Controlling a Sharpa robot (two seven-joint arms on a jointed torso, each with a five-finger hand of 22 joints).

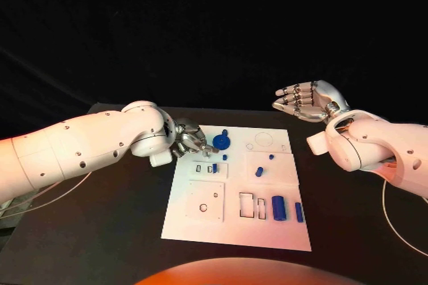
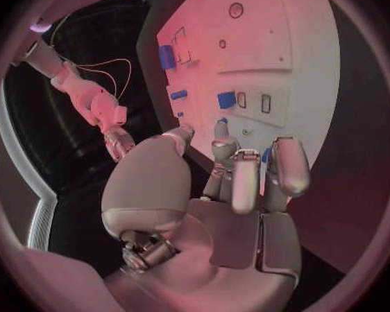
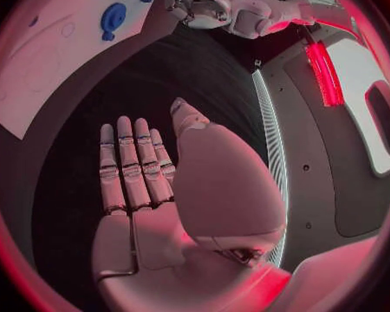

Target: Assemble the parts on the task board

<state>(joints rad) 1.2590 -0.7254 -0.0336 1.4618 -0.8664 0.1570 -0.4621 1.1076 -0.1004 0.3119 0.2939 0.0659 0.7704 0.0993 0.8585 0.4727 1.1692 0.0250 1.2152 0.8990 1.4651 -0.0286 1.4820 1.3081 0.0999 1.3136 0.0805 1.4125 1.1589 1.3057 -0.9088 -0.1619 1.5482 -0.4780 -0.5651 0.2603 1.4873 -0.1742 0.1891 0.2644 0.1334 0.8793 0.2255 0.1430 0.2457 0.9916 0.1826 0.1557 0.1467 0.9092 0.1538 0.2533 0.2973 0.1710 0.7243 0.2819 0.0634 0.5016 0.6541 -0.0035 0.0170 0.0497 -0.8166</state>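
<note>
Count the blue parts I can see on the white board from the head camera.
7: a round part, two dots, a peg by the left hand, one mid-board, two bars. More may be hidden.

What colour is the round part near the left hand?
Blue. The round part on the task board shows best in the head view.

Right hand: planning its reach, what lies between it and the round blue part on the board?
In the head view, between the right hand and round blue part lies bare white task board and black table.

White rounded arm shells with dark screws, silver segmented hands, thin cables
</note>
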